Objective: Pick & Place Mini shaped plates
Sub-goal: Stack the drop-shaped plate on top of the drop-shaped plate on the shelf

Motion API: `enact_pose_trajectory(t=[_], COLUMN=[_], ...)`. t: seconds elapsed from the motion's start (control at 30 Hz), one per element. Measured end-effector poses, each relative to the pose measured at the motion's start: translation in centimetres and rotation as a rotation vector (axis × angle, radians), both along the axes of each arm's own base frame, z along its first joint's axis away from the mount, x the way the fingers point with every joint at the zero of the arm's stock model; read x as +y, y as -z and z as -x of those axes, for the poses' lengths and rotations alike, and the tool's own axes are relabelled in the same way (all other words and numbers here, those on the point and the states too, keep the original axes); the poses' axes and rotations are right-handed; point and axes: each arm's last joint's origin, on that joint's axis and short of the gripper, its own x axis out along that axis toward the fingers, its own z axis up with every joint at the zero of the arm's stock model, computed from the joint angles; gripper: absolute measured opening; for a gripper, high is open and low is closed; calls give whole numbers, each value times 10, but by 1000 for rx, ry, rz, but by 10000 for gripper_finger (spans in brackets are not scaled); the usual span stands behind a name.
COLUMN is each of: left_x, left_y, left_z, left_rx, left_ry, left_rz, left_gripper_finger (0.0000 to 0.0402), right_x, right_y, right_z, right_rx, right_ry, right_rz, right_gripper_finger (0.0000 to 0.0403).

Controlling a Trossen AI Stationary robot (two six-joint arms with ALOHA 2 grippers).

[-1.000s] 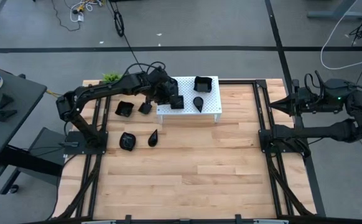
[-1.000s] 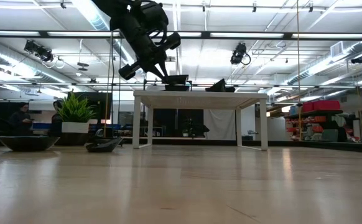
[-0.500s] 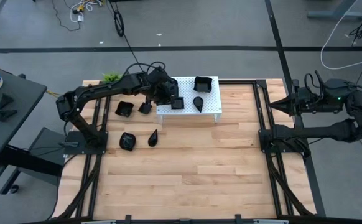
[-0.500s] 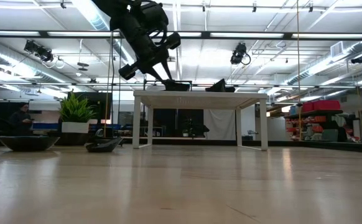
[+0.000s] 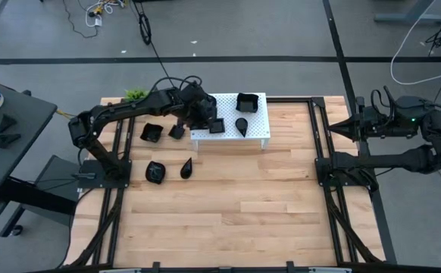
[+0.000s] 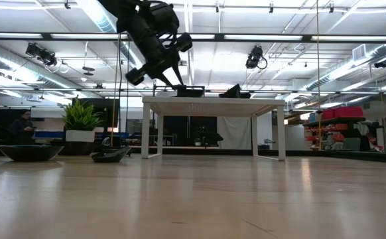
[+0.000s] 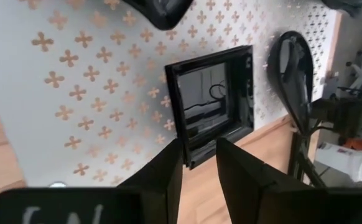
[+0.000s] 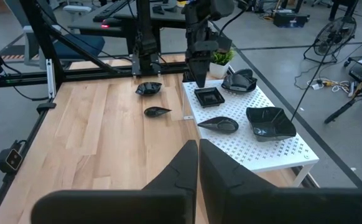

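Note:
A white perforated stand point(image 5: 260, 133) carries several glossy black mini shaped plates: a small square one point(image 5: 216, 126), a teardrop point(image 5: 241, 125) and a larger wavy one point(image 5: 247, 101). My left gripper point(image 7: 199, 167) hovers open over the stand's left part. Its fingers slant down on either side of the near rim of the square plate point(image 7: 211, 104), which lies flat on its base on the stand. I see no touch. My right gripper point(image 8: 198, 163) waits shut and raised at the table's right edge point(image 5: 343, 127), holding nothing.
Several more black plates lie on the wooden table left of the stand: two square ones point(image 5: 151, 132) point(image 5: 176, 131), a rounded one point(image 5: 154, 172) and a teardrop point(image 5: 186, 167). A small green plant point(image 5: 135, 93) stands at the far left corner. Bare wood spans the middle and near side.
My left gripper has opened over the stand and let go of the square plate. The plate was held raised at the fingertips a second ago and now lies flat on the stand. The arm itself has stayed in place.

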Motion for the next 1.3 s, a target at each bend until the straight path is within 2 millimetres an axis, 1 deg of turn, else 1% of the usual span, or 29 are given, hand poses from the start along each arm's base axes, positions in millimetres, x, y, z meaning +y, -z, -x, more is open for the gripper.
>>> enact_pose_trajectory(t=[0.13, 0.23, 0.43, 0.53, 0.63, 0.77, 0.97, 1.17, 1.3], left_x=[-1, -3, -8, -14, -24, -39, -68, -98, -117], left_y=[1, -2, -16, -22, -24, -21, -17, 2, 16], left_z=[2, 6, 17, 20, 22, 22, 17, 16, 23], left_rx=[22, 31, 17, 12, 32, 89, 147, 206, 260], left_ry=[33, 49, 88, 116, 151, 196, 272, 372, 392], left_rz=[-10, -9, -49, -66, -67, -50, -79, -60, -22], left_gripper_finger=[103, 103, 103, 103, 103, 103, 103, 103, 103], right_x=[0, 0, 0, 0, 0, 0, 0, 0, 0], right_y=[0, 0, 0, 0, 0, 0, 0, 0, 0], right_z=[0, 0, 0, 0, 0, 0, 0, 0, 0], right_rx=[0, 0, 0, -1, 0, -1, -1, -1, 0], right_ry=[0, 0, 0, 0, 0, 0, 0, 0, 0], right_rz=[0, 0, 0, 0, 0, 0, 0, 0, 0], right_gripper_finger=[20, 20, 20, 20, 20, 20, 20, 20, 20])
